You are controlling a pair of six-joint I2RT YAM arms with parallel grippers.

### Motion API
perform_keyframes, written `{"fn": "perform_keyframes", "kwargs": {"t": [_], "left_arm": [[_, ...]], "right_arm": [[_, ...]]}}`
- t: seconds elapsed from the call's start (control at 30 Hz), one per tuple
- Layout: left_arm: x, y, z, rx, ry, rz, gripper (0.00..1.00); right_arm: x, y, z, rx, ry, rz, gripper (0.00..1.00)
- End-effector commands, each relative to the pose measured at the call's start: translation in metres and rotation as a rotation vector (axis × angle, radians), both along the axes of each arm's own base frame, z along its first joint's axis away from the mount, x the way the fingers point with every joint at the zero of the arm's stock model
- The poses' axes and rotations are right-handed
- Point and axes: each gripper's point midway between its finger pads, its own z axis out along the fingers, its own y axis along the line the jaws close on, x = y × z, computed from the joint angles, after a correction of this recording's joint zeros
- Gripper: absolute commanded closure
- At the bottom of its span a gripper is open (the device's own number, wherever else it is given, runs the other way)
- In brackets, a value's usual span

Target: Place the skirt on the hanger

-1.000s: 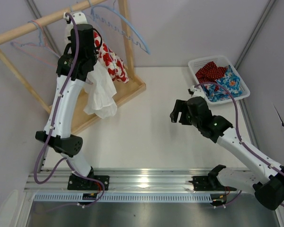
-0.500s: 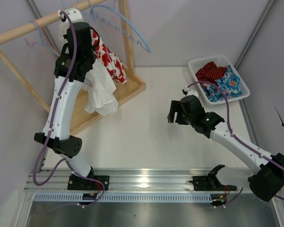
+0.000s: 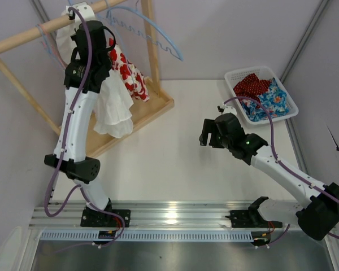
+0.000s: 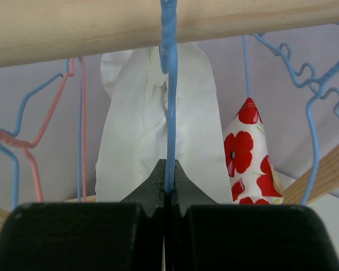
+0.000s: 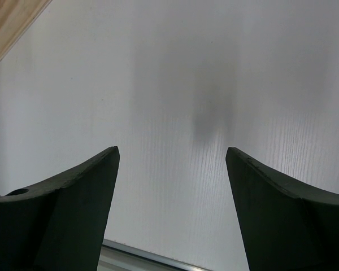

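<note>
My left gripper is shut on the straight wire of a blue hanger. The wire runs up across the wooden rail; its hook end is out of view. A white skirt hangs behind the wire. In the top view the left gripper is up at the rail and the white skirt drapes below it. My right gripper is open and empty over the bare table, as the right wrist view shows.
A white skirt with red poppies hangs on the rack beside the white one. Pink and blue empty hangers hang left, and another blue hanger right. A white basket of coloured clothes stands at the back right. The rack's wooden base lies on the table.
My left arm has risen and shifted left toward the rail, carrying the hanger and white skirt. My right gripper moved slightly left, then stopped.
</note>
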Motion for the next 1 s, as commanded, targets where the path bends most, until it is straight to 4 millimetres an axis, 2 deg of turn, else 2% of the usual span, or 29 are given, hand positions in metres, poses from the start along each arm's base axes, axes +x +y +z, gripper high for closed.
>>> {"fn": "perform_keyframes", "kwargs": {"t": [0.0,0.17,0.43,0.5,0.57,0.6,0.7,0.73,0.77,0.83,0.9,0.97], "left_arm": [[0.014,0.016,0.017,-0.034,-0.084,0.018,1.0],[0.029,0.016,-0.018,-0.027,0.005,0.022,1.0],[0.034,0.003,-0.034,-0.06,0.04,-0.041,1.0],[0.03,0.003,-0.034,-0.059,0.04,-0.045,1.0],[0.023,0.003,-0.03,-0.06,0.035,-0.046,0.95],[0.022,0.002,-0.029,-0.06,0.034,-0.053,0.91],[0.008,-0.004,-0.012,-0.042,0.011,-0.091,0.58],[0.003,-0.006,-0.005,-0.034,-0.003,-0.104,0.35],[-0.002,-0.011,0.004,-0.019,-0.021,-0.123,0.27],[-0.022,-0.013,0.028,-0.011,-0.072,-0.155,0.2],[-0.046,-0.016,0.05,-0.001,-0.111,-0.196,0.18],[-0.064,-0.019,0.063,0.005,-0.132,-0.229,0.16]], "right_arm": [[0.01,0.009,0.018,0.029,-0.054,0.006,0.17],[0.012,0.012,0.011,0.015,-0.035,0.017,0.17],[0.012,0.013,0.009,0.009,-0.03,0.022,0.17],[0.012,0.013,0.009,0.011,-0.03,0.022,0.17],[0.012,0.013,0.011,0.016,-0.037,0.023,0.17],[0.013,0.013,0.013,0.017,-0.043,0.026,0.17],[0.013,0.015,0.026,0.028,-0.072,0.042,0.11],[0.014,0.015,0.032,0.03,-0.085,0.044,0.07],[0.015,0.015,0.039,0.037,-0.103,0.047,0.05],[0.017,0.016,0.058,0.056,-0.155,0.062,0.01],[0.017,0.018,0.074,0.078,-0.193,0.075,0.01],[0.016,0.02,0.09,0.105,-0.221,0.087,0.01]]}}
